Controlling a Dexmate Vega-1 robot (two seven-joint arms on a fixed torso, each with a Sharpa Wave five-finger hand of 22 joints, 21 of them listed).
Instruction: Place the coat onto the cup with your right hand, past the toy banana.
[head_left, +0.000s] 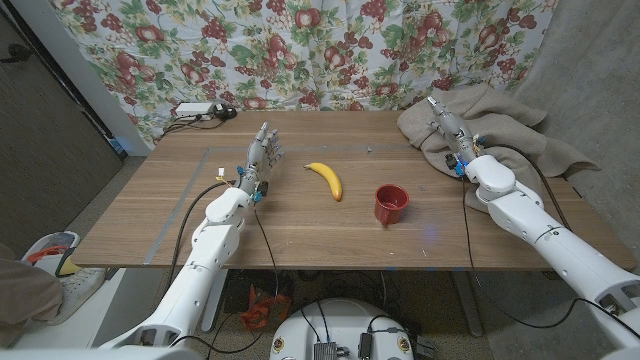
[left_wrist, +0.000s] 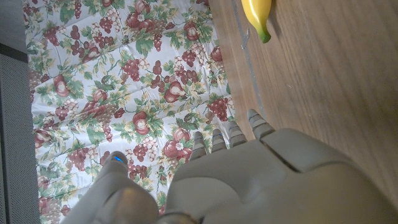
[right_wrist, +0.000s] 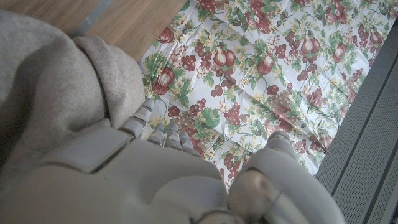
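The coat (head_left: 500, 125), heaped at the table's (head_left: 300, 230) two o'clock, is being approached by the right hand (head_left: 447, 128), fingers apart and empty, so a grasp is needed before carrying it to the cup (head_left: 391, 204) at five o'clock.

A brown wooden table (head_left: 300, 225) is backed by a white curtain printed with fruit (head_left: 300, 50); grey floor (head_left: 110, 290) is seen at the near left.
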